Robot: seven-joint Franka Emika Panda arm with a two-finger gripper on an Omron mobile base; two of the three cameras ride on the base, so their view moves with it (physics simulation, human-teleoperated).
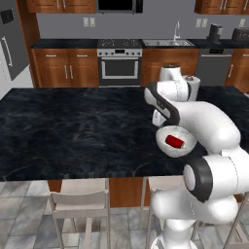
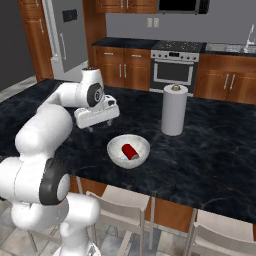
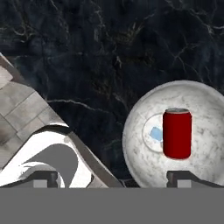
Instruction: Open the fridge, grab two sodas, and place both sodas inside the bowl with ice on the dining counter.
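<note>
Can [image 3: 177, 133]: red, cylindrical, one item. Lies on its side inside the bowl [image 3: 144, 162], long axis roughly level; in the hand view the silver top end points up-frame. In the right base view the can [image 2: 131, 151] has its long axis running from far-left to near-right across the bowl floor. In the left base view it [image 1: 174, 141] shows as a red block tilted within the bowl.

Bowl [image 2: 116, 145]: round, white, mottled grey. Stands upright on the bench [image 2: 210, 150], near its front edge. A small pale blue piece lies on the bowl floor just beside the can; what it is cannot be told.

Bench [image 1: 73, 131]: black marble-patterned top, brown base.

Gripper [image 2: 91, 129]: empty, jaws released and spread wide, nothing between them. It hangs above the bench, to the left of the bowl in the right base view and apart from it, pointing downward. In the hand view the fingertips [image 3: 181, 177] rise at the bottom edge, one under the bowl's near rim.

Arm: elbow bent, forearm reaching forward over the bench, hand turned down.

Paper towel roll [image 2: 174, 110]: upright on the bench, behind and right of the bowl.

Fridge [image 2: 67, 32]: light grey, dark panel, at far left; door closed as far as can be told.

Stools [image 1: 80, 204]: at the bench's front.
</note>
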